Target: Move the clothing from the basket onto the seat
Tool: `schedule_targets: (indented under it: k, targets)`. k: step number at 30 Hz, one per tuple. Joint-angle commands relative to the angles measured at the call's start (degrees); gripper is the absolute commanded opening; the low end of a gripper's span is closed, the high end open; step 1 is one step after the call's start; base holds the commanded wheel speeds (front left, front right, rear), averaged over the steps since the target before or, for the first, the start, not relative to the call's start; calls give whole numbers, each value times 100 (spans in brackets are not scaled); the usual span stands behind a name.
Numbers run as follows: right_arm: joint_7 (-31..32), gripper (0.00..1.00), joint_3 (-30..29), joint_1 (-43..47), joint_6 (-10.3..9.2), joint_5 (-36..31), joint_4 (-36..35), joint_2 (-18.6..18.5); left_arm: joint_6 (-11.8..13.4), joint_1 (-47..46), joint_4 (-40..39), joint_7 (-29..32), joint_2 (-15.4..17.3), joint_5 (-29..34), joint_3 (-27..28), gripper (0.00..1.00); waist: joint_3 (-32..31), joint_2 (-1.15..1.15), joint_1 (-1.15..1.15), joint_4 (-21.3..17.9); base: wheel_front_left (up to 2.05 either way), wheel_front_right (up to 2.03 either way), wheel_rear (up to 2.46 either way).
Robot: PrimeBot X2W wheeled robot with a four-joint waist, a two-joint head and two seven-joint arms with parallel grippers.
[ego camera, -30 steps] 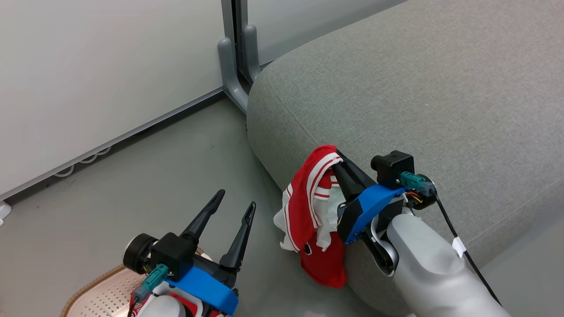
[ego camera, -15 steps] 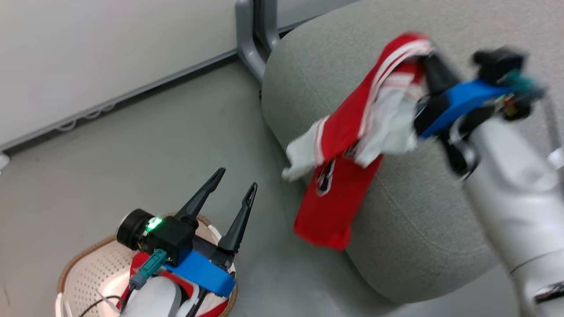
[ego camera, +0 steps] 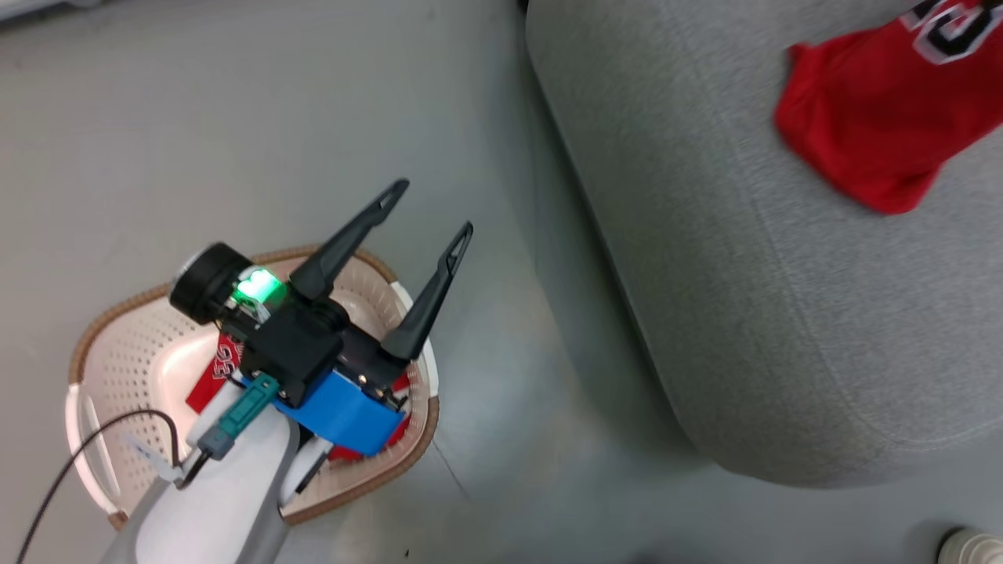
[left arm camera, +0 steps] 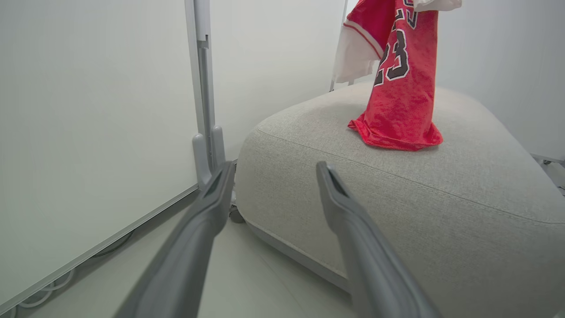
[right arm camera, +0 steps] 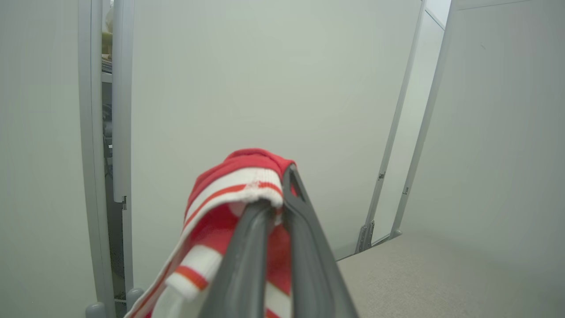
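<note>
My left gripper (ego camera: 433, 208) hovers open and empty over the basket (ego camera: 94, 337), a cream perforated tub with a brown rim standing on the floor. Red clothing (ego camera: 205, 384) with number lettering lies inside it, mostly hidden by my wrist. To the right rises the big grey seat (ego camera: 744, 274). A red garment (ego camera: 870, 133) hangs down onto its top. In the left wrist view this "23" garment (left arm camera: 399, 88) dangles upright with its hem touching the seat (left arm camera: 397, 198), beyond my open left gripper (left arm camera: 274, 170). My right gripper (right arm camera: 278, 190) is shut on the garment's red-and-white trim (right arm camera: 229, 185).
Pale partition panels stand behind the seat, joined by a grey post with a foot (left arm camera: 205, 150) on the floor by the seat's corner. A cable (left arm camera: 44, 300) runs along the panel's base. Grey floor (ego camera: 501, 439) separates basket and seat. A white object (ego camera: 968, 544) sits at the lower right.
The head camera has swung down and left. My right gripper has carried the garment from the seat's side up over its top. The left gripper stays open above the basket.
</note>
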Motion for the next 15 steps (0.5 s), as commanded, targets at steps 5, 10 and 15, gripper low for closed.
schedule_targets:
  k: [5,10,15]
  targets:
    - [-130,0,-753,200,-4,-328,21,-8,0,-421,-297,6,115,111,46,100,1101,0,-1,399,0,0,0]
    - [-295,0,-1265,619,-4,-638,397,297,19,-624,-404,20,151,172,40,100,1477,0,-1,537,0,0,0]
    - [-438,0,-1597,869,-5,-934,816,530,57,-686,-403,8,142,164,56,100,1607,0,-1,651,0,0,0]
